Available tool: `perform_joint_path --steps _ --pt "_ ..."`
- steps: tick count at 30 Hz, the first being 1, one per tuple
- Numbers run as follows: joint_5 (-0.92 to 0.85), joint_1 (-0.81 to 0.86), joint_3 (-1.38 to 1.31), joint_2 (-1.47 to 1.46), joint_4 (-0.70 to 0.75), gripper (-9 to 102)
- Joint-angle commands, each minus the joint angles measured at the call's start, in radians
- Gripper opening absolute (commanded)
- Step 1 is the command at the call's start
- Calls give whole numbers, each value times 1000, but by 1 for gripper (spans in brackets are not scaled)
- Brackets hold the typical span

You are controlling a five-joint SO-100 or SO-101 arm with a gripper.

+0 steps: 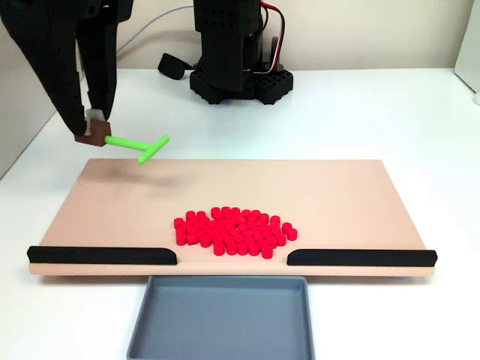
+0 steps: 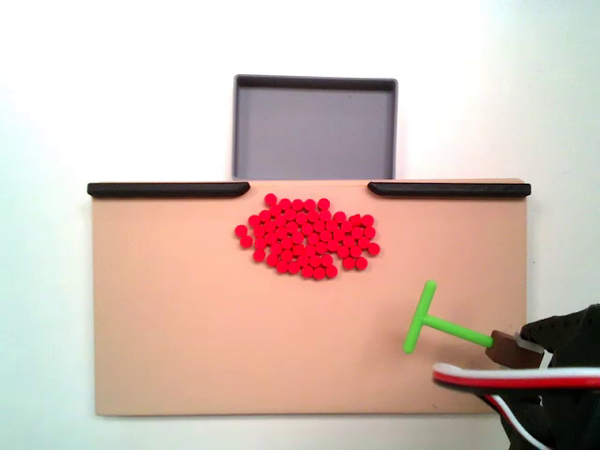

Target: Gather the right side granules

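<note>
Both fixed views: granules (image 1: pixel 234 232) (image 2: pixel 307 239) well apart from tool (image 1: pixel 93 126) (image 2: pixel 511 347).

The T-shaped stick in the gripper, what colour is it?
Bright green; the stick shows best in the top-down fixed view.

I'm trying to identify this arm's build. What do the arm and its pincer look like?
The arm is matte black plastic on a black studded base. Red, white and black cables run along it. The pincer has broad, tapering black fingers.
</note>
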Motion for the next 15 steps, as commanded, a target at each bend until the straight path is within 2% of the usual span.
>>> perform_joint_path --steps 1,8,15 --pt "-508 0 -43 -18 -38 0" --pt "-638 2 -43 -91 -141 0" --pt "-741 11 -43 -107 -155 0"
